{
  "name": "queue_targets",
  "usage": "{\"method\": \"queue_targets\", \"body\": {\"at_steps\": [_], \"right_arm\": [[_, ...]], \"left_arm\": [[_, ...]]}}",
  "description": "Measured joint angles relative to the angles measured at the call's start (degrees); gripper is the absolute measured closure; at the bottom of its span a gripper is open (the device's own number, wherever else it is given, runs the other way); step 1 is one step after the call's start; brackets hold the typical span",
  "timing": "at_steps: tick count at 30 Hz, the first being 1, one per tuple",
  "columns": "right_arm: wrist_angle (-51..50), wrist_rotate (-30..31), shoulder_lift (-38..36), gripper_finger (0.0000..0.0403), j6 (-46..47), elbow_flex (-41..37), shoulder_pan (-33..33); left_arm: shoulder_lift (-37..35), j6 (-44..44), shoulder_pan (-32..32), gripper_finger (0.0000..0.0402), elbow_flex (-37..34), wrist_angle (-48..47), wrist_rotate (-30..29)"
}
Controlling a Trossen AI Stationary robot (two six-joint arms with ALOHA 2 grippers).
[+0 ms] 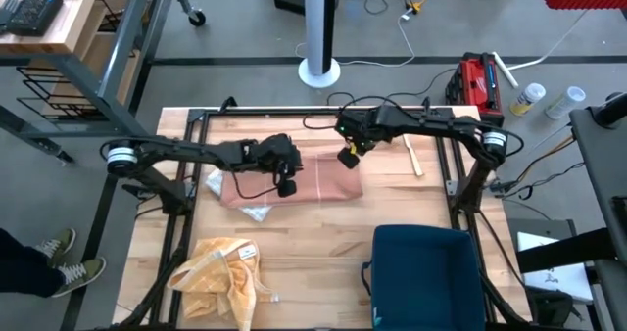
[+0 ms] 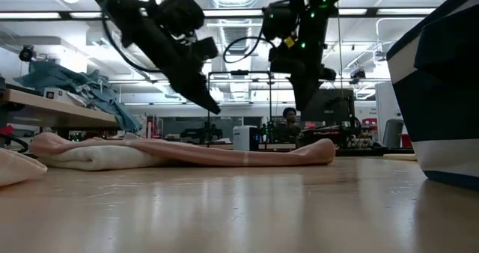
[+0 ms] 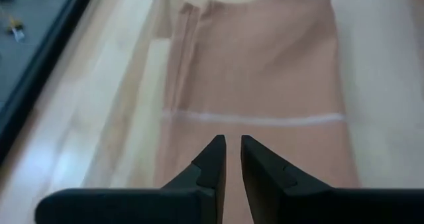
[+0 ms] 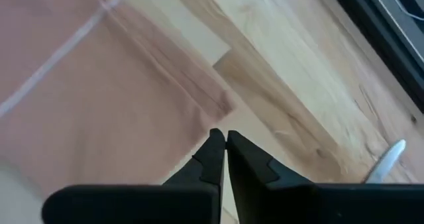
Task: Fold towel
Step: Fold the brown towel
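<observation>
A pink towel [image 1: 318, 182] lies folded into a flat rectangle on the wooden table, left of its middle; a pale stripe crosses it [image 3: 265, 71] and its corner shows in the right wrist view [image 4: 99, 98]. In the low view the towel [image 2: 224, 154] rests flat on the table. My left gripper [image 1: 285, 187] [image 2: 213, 108] hangs above the towel's middle, slanting down, its fingers [image 3: 233, 144] all but shut with nothing between them. My right gripper [image 1: 347, 159] [image 2: 303, 105] hangs shut above the towel's far right corner [image 4: 221, 138], pointing steeply down.
A white cloth [image 1: 257, 212] lies at the towel's near left edge. A crumpled yellow cloth [image 1: 220, 272] sits near the front left. A dark blue bin [image 1: 426, 272] stands front right. A pale stick [image 1: 413, 155] lies right of the towel, inside the black frame [image 1: 451, 165].
</observation>
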Motion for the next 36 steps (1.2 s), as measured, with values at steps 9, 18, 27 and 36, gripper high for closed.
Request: {"method": "queue_targets", "body": {"at_steps": [9, 18, 27, 36], "right_arm": [[-4.7, -0.1, -5.1, 0.0348, -2.9, 0.0, 1.6], [-9.6, -0.3, -19.7, 0.0314, -3.0, -0.5, 5.9], [-11.1, -1.6, -28.2, 0.0293, -0.4, -3.1, 9.7], [-11.2, -1.6, -28.5, 0.0280, 0.0, -6.9, 10.6]], "left_arm": [[16.1, 9.2, 0.2, 0.0337, 14.5, 1.8, 0.5], [32.9, 15.2, 3.6, 0.0271, 39.4, -14.6, 2.2], [42.7, 16.4, 6.1, 0.0274, 52.7, -25.3, 10.8], [43.4, 17.7, 6.2, 0.0303, 53.1, -25.9, 11.6]]}}
